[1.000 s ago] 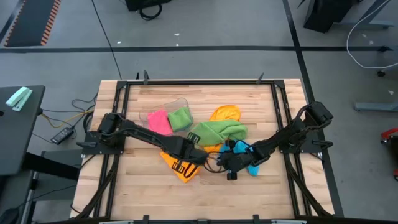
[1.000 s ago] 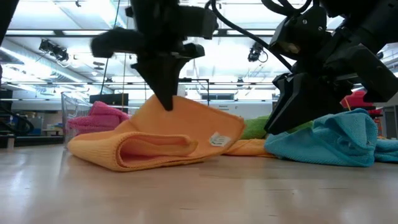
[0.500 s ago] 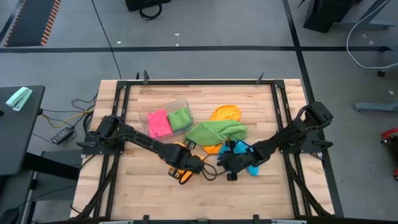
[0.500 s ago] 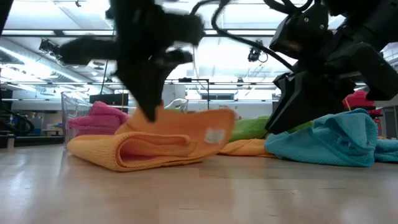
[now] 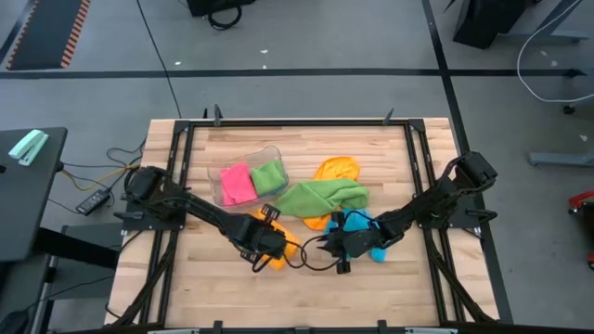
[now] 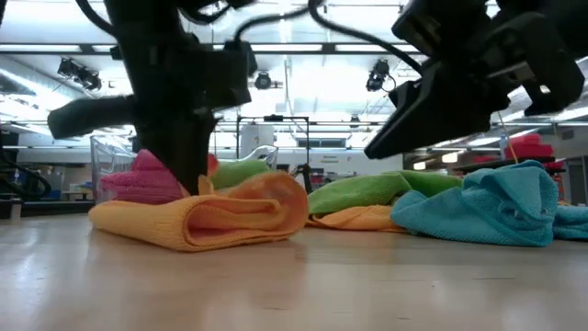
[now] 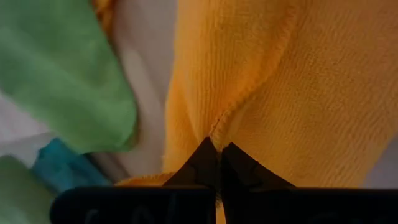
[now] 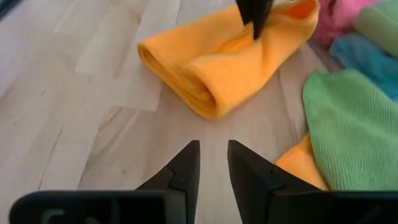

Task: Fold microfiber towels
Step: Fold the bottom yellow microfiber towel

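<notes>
The orange towel (image 6: pixel 207 213) that is being folded lies on the wooden table (image 5: pixel 306 288) in a loose fold, its rounded end open like a roll, and I take it as the landmark for the other things. The left gripper (image 7: pixel 216 155) is on top of this towel with its fingers clenched on a pinch of the orange cloth, as the left wrist view shows. The right gripper (image 8: pixel 212 157) hangs just beside the towel, above bare wood, with its fingers a little apart and grasping nothing. Behind the orange towel, away from the front edge, lies a green towel (image 5: pixel 325 197) spread over a second orange towel (image 5: pixel 336 169), and a sky blue towel (image 6: pixel 496 211) lies crumpled near it, under the right arm. A clear plastic tub (image 5: pixel 243 178) with a pink towel (image 5: pixel 236 183) and a small green one stands farther behind it, near the left arm. In my judgement the main risk is that the fold is not flat: if the left gripper lets go or lifts now, the soft cloth may spring open or be carried up with the fingers. If it drags sideways, the whole towel can slide and the edges lose their line. The right gripper could also catch the blue or green cloth when it moves in.
</notes>
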{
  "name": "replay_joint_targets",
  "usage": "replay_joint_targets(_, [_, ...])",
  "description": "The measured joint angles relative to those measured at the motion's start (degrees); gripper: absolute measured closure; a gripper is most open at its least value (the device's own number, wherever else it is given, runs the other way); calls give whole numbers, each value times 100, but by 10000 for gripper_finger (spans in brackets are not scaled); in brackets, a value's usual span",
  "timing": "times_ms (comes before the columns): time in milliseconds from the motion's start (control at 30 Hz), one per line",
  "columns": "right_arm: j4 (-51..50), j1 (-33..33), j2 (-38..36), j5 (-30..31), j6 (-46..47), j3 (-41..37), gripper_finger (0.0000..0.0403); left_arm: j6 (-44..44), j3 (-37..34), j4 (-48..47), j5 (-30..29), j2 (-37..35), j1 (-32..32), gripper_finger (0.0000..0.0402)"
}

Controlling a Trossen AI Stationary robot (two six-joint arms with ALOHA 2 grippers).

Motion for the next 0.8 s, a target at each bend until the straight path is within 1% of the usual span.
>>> replay_joint_targets(167, [289, 0, 0, -112, -37, -1, 311, -62, -625, 708, -83, -580, -153, 391])
replay_joint_targets(267, [381, 0, 0, -173, -32, 16, 311, -260, -866, 811, -64, -665, -247, 391])
replay_joint_targets(433, [386, -26, 0, -225, -36, 167, 311, -472, -853, 975, -47, -676, -488, 385])
replay_joint_targets(667, [357, -244, 0, -236, 53, 240, 311, -703, -853, 934, 56, -674, -793, 390])
replay_joint_targets(800, [357, -315, 0, -301, 73, 240, 311, -762, -853, 767, 107, -674, -864, 378])
